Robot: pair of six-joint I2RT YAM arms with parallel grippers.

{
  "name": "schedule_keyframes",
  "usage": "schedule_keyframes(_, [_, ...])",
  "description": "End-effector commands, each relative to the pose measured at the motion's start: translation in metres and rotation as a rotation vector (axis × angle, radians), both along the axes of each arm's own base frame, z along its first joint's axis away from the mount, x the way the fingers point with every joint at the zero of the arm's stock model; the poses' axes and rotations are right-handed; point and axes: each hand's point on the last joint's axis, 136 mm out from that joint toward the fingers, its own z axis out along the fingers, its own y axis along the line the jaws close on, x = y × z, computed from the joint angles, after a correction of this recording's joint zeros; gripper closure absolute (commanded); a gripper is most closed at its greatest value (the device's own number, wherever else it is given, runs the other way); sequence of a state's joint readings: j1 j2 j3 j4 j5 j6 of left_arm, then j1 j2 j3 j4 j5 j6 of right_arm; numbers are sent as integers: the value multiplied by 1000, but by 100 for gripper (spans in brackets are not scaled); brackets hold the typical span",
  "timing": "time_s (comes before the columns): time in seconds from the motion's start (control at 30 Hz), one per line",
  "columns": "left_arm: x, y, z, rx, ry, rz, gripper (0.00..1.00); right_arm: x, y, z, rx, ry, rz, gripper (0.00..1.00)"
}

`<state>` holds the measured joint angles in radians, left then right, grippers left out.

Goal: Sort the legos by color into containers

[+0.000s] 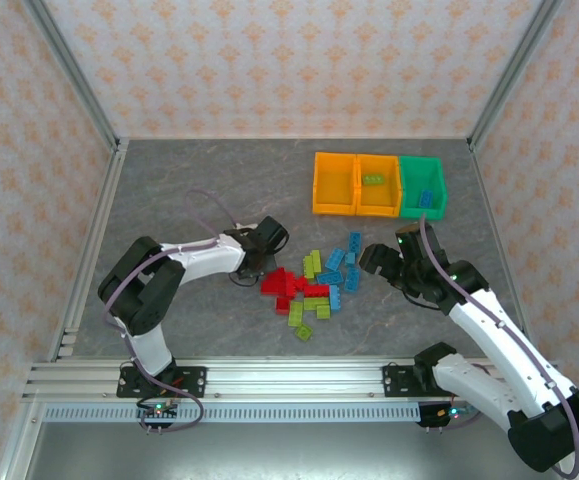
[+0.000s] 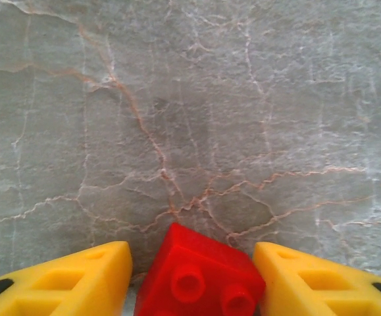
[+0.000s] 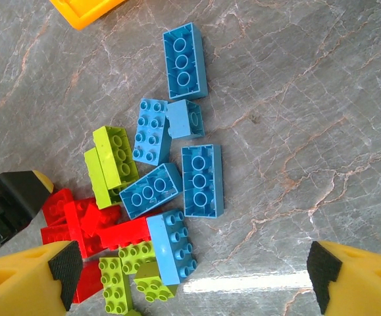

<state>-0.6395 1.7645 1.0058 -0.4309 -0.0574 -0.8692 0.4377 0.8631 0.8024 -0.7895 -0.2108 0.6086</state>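
The left arm is reaching across the grey marbled bench [image 1: 189, 190] toward the pile of legos [image 1: 314, 285], which is lying near the middle of the bench, in front of the containers. The left pincer [image 1: 257, 265] is sitting at the left edge of the pile, beside the red bricks [image 1: 289, 285]. In the left wrist view its yellow fingers [image 2: 78, 280] are flanking a single red brick [image 2: 197, 280], which is resting studs-up on the bench. The right finger is appearing to touch the brick, while a thin sliver is showing on the other side, so whether the left pincer is actually squeezing it cannot be told.

The right pincer [image 3: 191, 266] is hovering over the right side of the pile with its fingers spread wide and nothing between them. Below it, blue bricks [image 3: 202, 179] are lying mixed with lime green bricks [image 3: 114, 158], some touching or overlapping.

The three containers are standing in a row, touching side by side, toward the far right of the bench, well apart from both pincers. The left orange bin [image 1: 317, 185] is sitting beside the middle orange bin [image 1: 377, 210], which is holding a lime brick [image 1: 373, 180]. The green bin [image 1: 421, 161] at the right end is holding a blue brick [image 1: 426, 197].
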Motion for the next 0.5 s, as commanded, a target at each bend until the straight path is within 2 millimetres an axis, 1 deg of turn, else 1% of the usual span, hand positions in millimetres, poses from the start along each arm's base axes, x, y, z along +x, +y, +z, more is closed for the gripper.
schedule_keyframes(0.0, [-15, 8, -6, 14, 38, 0, 50, 1, 2, 3, 11, 2, -4, 9])
schedule_keyframes(0.17, [-19, 13, -4, 27, 39, 0, 59, 3, 5, 4, 9, 4, 3, 10])
schedule_keyframes(0.27, [-18, 11, 1, 16, 32, -3, 65, 4, 8, 6, 15, 1, 9, 9])
schedule_keyframes(0.37, [-15, 4, 18, -13, -2, -23, 68, 6, 11, 8, 18, -4, 14, 10])
schedule_keyframes(0.47, [-7, -7, 53, -29, -89, -52, 70, 7, 12, 10, 21, -10, 14, 9])
